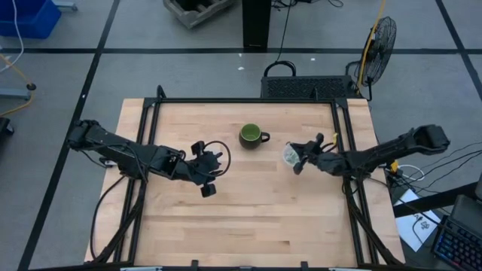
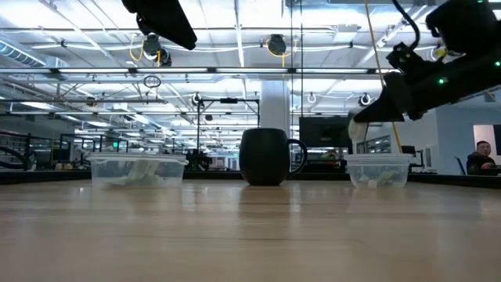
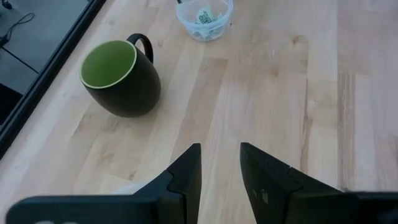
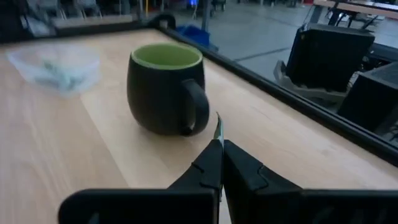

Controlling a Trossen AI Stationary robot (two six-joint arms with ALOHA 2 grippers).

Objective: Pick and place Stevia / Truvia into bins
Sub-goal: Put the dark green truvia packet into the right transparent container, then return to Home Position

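Right gripper (image 4: pixel 221 144) hangs over the right bin (image 2: pixel 379 169), fingers pinching a thin packet (image 4: pixel 218 129) on edge. That bin and the left bin (image 2: pixel 138 169) already hold packets; the mug (image 1: pixel 251 135) stands between them. Left gripper (image 3: pixel 219 163) hovers over the desk (image 1: pixel 248 211) by the left bin, fingers slightly spread, empty. Risk: a release off the rim drops the packet onto the desk; a low approach could knock the light bin.

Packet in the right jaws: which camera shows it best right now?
Right wrist view: the packet stands edge-on, pinched between the shut right jaws, near the mug. Low view shows only a pale scrap above a bin. High view hides it behind the arm; left wrist view misses it.
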